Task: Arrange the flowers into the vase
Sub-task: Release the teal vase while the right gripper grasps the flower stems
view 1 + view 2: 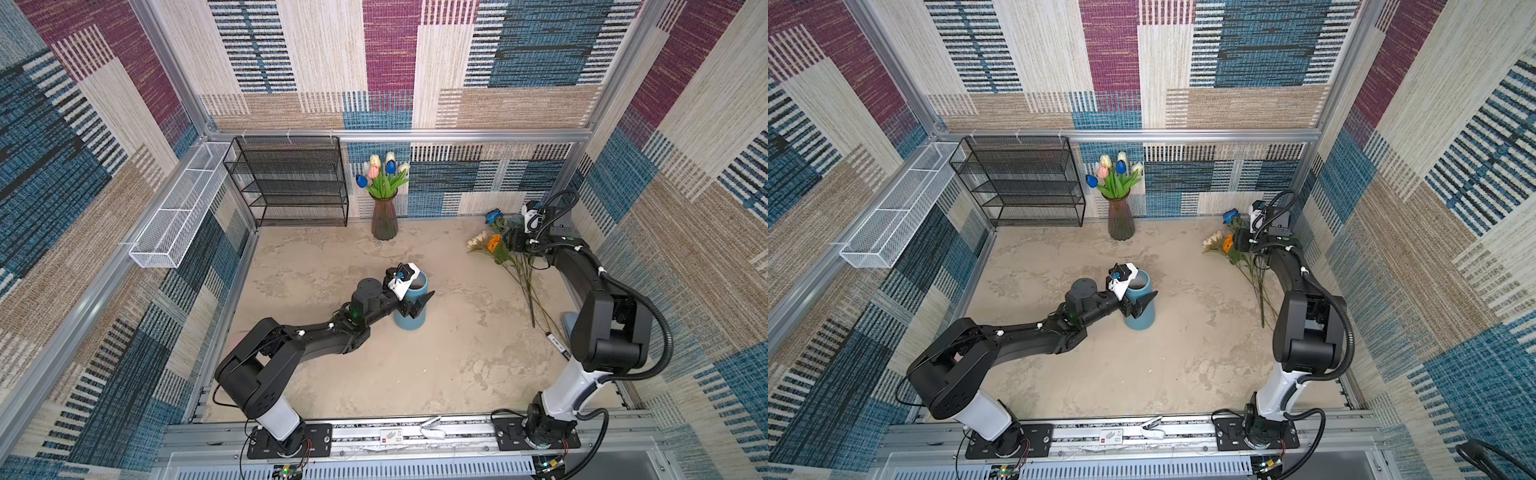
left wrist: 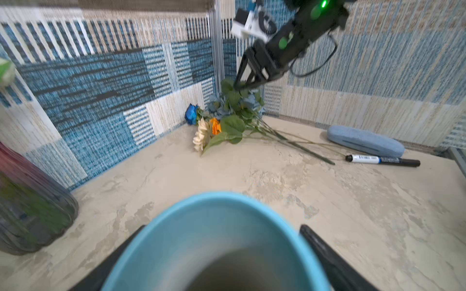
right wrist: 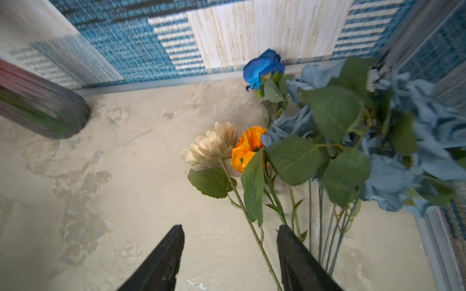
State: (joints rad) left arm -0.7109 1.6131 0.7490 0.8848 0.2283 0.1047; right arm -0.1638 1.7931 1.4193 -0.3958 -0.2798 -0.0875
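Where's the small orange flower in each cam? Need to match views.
Top view: orange flower among the loose flowers, far right.
Top view: same spot.
Left wrist: among the loose flowers in the far corner.
Right wrist: beside the dusty-blue blooms, at.
Shared landmark: cream flower right beside it.

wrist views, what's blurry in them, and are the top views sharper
left wrist: blue vase rim out of focus, glass vase smeared, marker sharp; right wrist: roses and glass vase smeared, cream flower crisp; both top views: sharp, walls bowed
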